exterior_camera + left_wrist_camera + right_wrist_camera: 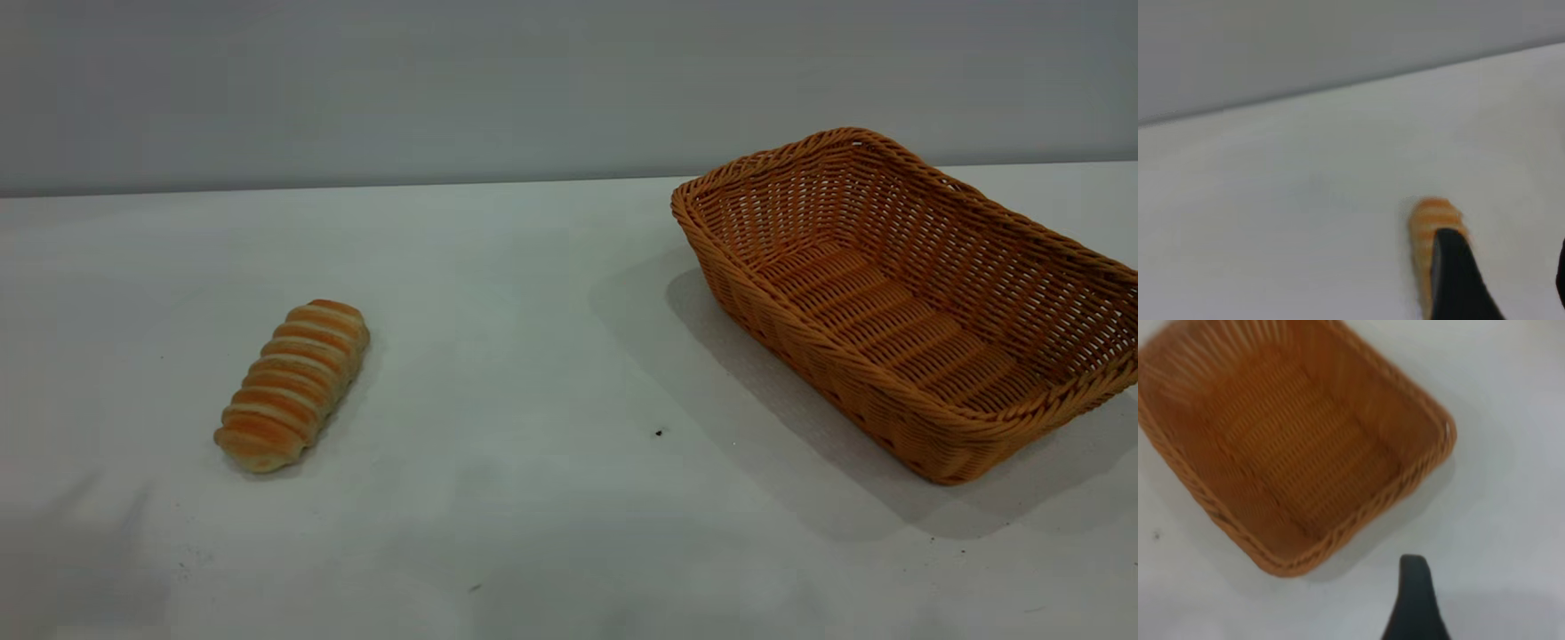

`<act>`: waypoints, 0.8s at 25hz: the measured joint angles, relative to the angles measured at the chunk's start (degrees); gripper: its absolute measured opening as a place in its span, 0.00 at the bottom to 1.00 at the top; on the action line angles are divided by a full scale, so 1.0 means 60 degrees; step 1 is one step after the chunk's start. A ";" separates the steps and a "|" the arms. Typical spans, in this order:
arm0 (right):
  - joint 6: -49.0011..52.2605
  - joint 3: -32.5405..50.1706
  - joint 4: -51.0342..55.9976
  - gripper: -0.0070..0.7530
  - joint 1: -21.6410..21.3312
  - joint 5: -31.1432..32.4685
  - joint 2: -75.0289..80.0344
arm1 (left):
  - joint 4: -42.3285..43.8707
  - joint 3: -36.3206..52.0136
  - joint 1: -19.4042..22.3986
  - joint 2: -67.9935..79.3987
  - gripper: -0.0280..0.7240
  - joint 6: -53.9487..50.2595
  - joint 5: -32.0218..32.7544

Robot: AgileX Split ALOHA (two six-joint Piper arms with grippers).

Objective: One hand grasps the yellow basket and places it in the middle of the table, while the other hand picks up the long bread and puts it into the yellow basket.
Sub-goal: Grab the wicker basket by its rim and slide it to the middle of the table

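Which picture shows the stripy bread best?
The exterior view: the whole long bread lies in plain sight on the table, stripes clear. The left wrist view shows only part of it, behind a dark finger. The right wrist view shows none of it.

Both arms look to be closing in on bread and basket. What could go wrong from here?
1. The yellow basket sits at the table's right side, partly out of the exterior view; a grasp on its flared, braided rim could slip or tip it.
2. The long bread is small and rounded. In the left wrist view a dark finger overlaps it, so an off-centre pinch might roll it away.
3. The basket is far from the bread, so dropping the bread before the basket is centred would probably miss.
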 joint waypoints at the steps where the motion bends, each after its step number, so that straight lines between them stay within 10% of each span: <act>1: 0.0156 0.0000 0.0000 0.76 0.0000 -0.0089 0.0294 | 0.0000 -0.0364 0.0000 0.0351 0.63 0.0171 0.0020; 20: 0.1597 -0.0076 0.0939 0.76 0.0000 -0.2256 0.4311 | 0.0000 -0.3235 -0.1507 0.4717 0.63 0.2338 -0.0925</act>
